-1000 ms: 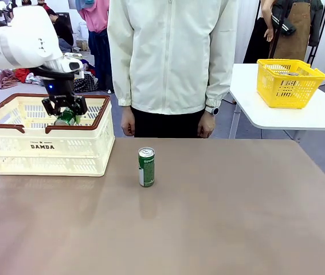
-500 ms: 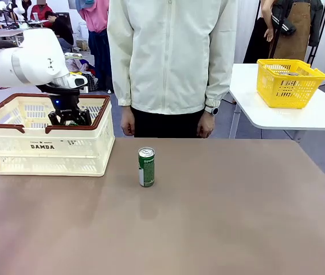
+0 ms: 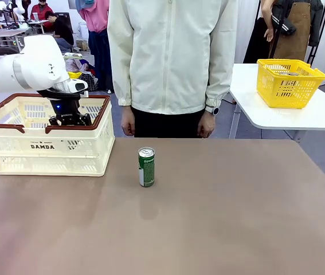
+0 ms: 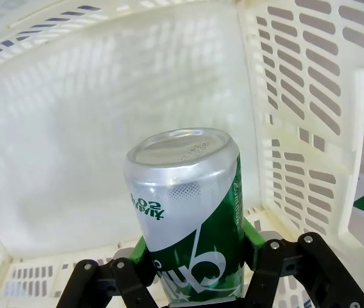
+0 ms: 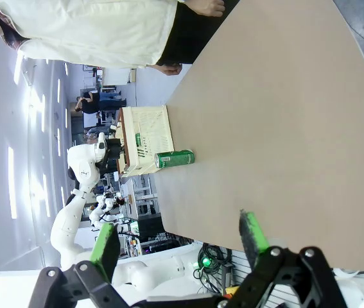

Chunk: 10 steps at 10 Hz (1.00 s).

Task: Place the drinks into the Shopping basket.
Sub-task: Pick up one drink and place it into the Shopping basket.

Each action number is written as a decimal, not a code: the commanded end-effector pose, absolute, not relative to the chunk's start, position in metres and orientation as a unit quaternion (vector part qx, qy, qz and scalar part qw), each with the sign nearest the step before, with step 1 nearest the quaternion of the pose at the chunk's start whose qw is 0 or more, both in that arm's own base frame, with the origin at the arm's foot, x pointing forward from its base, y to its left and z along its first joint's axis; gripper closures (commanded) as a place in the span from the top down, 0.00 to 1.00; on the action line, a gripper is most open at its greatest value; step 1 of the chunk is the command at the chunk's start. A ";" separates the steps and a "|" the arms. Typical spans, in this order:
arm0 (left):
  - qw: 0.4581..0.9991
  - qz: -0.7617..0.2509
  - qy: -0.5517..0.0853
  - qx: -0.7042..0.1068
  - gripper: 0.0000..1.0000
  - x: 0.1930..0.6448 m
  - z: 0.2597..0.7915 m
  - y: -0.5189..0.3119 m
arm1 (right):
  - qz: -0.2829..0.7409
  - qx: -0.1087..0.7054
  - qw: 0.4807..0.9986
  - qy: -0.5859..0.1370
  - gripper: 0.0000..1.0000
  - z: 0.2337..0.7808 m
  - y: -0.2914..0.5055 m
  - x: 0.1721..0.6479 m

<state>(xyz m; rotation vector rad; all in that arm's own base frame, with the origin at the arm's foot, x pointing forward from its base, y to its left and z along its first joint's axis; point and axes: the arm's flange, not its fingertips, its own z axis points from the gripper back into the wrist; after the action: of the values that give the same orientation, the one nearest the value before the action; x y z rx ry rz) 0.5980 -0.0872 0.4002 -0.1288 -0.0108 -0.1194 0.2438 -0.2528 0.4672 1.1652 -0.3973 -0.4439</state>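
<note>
My left gripper [image 3: 69,119] reaches down inside the Shopping basket [image 3: 47,150], its fingertips hidden behind the brown rim. In the left wrist view it [image 4: 191,256] is shut on a green can [image 4: 185,212] with a silver top, held just above the basket's white floor [image 4: 72,147] near a lattice wall. A second green can [image 3: 146,167] stands upright on the brown table, right of the basket. My right gripper [image 5: 178,240] is open and holds nothing, hanging off the table's near edge; from there the standing can [image 5: 174,158] and the basket [image 5: 146,141] show far off.
A person in a cream jacket [image 3: 171,57] stands at the far edge, hands hanging at the sides. A yellow basket [image 3: 290,82] sits on a white side table [image 3: 322,114] at the right. The brown table [image 3: 208,217] is bare around the standing can.
My left gripper has moved down with the green can, from above the basket's rim to inside the basket. The standing can and the person have not moved.
</note>
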 end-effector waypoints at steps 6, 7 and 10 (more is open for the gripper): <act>0.996 -0.064 -0.014 -0.053 1.00 0.597 0.400 -0.089 | -0.199 0.543 0.793 -0.191 1.00 0.467 -0.254 0.243; 0.996 -0.064 -0.014 -0.054 1.00 0.597 0.400 -0.090 | -0.199 0.543 0.793 -0.191 1.00 0.467 -0.254 0.243; 0.996 -0.064 -0.017 -0.062 1.00 0.598 0.403 -0.090 | -0.199 0.543 0.793 -0.191 1.00 0.467 -0.254 0.243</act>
<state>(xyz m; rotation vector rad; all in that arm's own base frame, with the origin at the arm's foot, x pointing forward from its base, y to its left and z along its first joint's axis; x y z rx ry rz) 0.5989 -0.0908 0.3997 -0.1253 -0.0159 -0.1272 0.2438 -0.2528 0.4672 1.1652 -0.3973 -0.4439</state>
